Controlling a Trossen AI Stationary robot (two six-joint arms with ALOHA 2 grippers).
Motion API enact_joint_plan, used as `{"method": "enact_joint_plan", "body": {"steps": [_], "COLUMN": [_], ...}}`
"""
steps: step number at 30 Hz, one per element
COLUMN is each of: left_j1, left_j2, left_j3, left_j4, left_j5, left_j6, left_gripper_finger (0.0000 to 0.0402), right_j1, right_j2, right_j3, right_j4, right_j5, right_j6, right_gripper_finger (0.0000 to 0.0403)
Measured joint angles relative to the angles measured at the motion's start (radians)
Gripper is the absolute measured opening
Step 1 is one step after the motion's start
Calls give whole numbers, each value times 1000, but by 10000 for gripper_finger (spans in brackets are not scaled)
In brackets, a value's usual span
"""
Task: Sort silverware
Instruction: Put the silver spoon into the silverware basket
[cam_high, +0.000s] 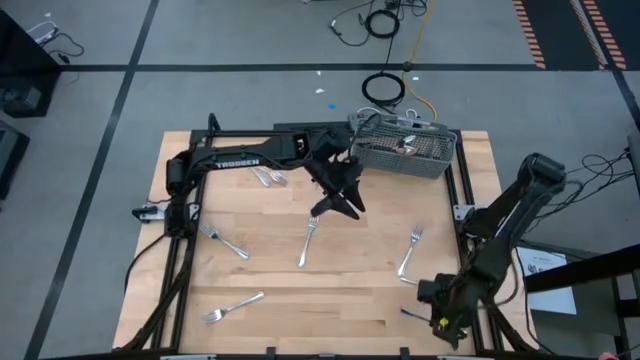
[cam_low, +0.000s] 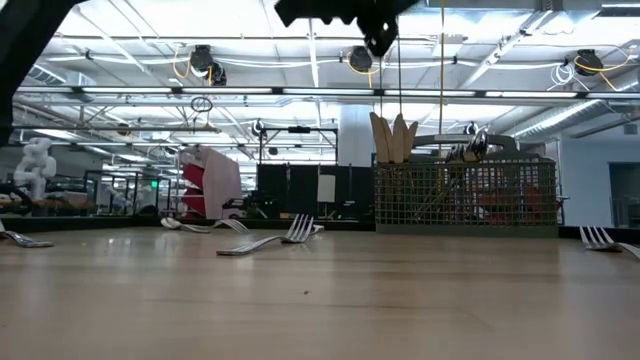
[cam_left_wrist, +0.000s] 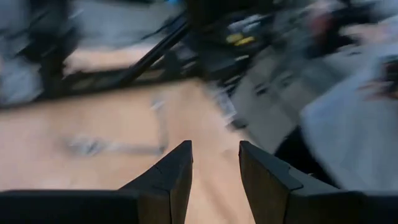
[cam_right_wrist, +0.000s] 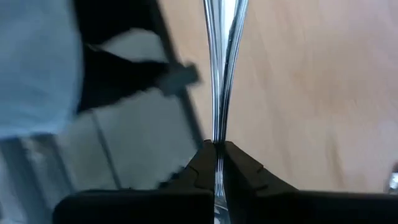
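Several silver forks lie flat on the wooden table: one (cam_high: 307, 243) near the centre, others (cam_high: 225, 242) (cam_high: 235, 305) to the left, one (cam_high: 410, 252) to the right, and a pair (cam_high: 268, 178) by the far edge. My left gripper (cam_high: 340, 198) (cam_left_wrist: 214, 180) hovers open above the table's centre, beside the grey mesh caddy (cam_high: 405, 148), with nothing between its fingers. My right gripper (cam_high: 432, 300) (cam_right_wrist: 218, 155) is at the near right corner, shut on a slim silver piece of silverware (cam_right_wrist: 221, 74). My right gripper pinches a thin silver piece of silverware between its two fingertips (cam_right_wrist: 202, 162), seen edge on. The held part (cam_right_wrist: 217, 142) is a narrow shank, and the piece runs straight on past the fingers over the table's near right corner. Which kind of piece it is does not show.
The caddy (cam_low: 465, 195) stands at the far right of the table and holds some utensils (cam_low: 395, 135). Black frame rails run along the table's edges (cam_high: 465, 200). Bare wood lies between the forks in the near middle. Cables lie on the floor beyond the far edge.
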Motion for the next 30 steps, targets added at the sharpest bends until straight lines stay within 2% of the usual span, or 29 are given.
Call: {"method": "enact_joint_plan", "body": {"steps": [3,5,7,9,12,17,23,27,29,30], "left_j1": [18,27,37,46,45,44,44,46,49,50], "left_j2": [19,39,68,96,128,137,136,133,127,123], "left_j3": [1,1,1,1,1,1,20,73,111,128], "left_j4": [97,181,255,311,376,422,460,484,492,498], "left_j5": [145,133,126,159,192,190,176,184,130,76], "left_j6": [-68,-202,-324,-365,-363,-362,-371,-378,-406,-422], "left_gripper_finger": [138,138,138,138,138,138,138,138,138,138], "right_j1": [-16,-33,-51,-61,-68,-70,-78,-83,-87,-97], "right_j2": [-108,-184,-255,-320,-402,-507,-553,-564,-563,-566], "right_j3": [0,1,1,1,1,1,1,1,1,1], "right_j4": [-9,-8,-15,-3,49,142,279,289,287,281], "right_j5": [74,164,298,452,676,1016,1385,1580,1657,1658], "right_j6": [30,56,66,11,-171,-488,-917,-1117,-1206,-1252], "right_gripper_finger": [1,1,1,1,1,0,0,0,0,0]}}
